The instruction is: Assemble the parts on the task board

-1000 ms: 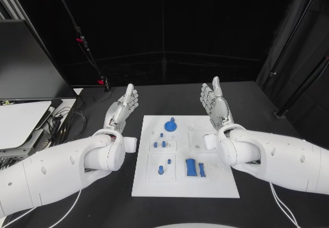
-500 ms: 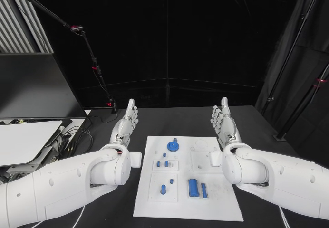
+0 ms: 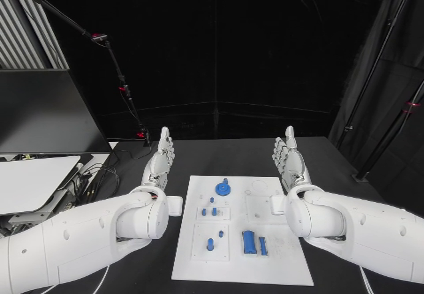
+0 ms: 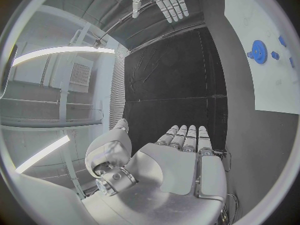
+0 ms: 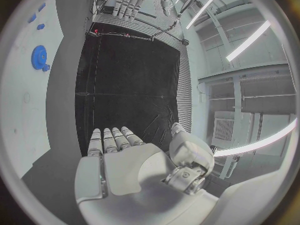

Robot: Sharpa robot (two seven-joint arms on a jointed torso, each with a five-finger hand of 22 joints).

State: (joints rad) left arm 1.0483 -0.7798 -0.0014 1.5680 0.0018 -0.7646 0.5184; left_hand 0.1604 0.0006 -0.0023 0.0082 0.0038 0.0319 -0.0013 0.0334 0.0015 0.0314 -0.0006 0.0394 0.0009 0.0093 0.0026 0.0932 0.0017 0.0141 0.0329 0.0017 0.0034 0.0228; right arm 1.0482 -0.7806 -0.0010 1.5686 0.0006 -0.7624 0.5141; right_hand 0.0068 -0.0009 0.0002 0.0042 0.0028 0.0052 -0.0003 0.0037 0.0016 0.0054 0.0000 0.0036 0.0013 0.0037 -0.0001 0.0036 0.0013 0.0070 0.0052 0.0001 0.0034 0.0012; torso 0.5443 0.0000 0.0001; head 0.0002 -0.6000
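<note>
The left hand (image 3: 160, 160) and the right hand (image 3: 289, 160) hold nothing, their fingers (image 3: 164, 139) straight and close together, with the task board (image 3: 242, 269) between them, its blue parts (image 3: 223, 188) untouched.

A black monitor (image 3: 44, 110) stands left of the black table (image 3: 234, 153), cables (image 3: 93, 174) beside it

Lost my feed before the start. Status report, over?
Left hand and right hand open, flat, flanking the task board, holding nothing. Blue parts lie untouched on the board. Nothing in the way.
</note>
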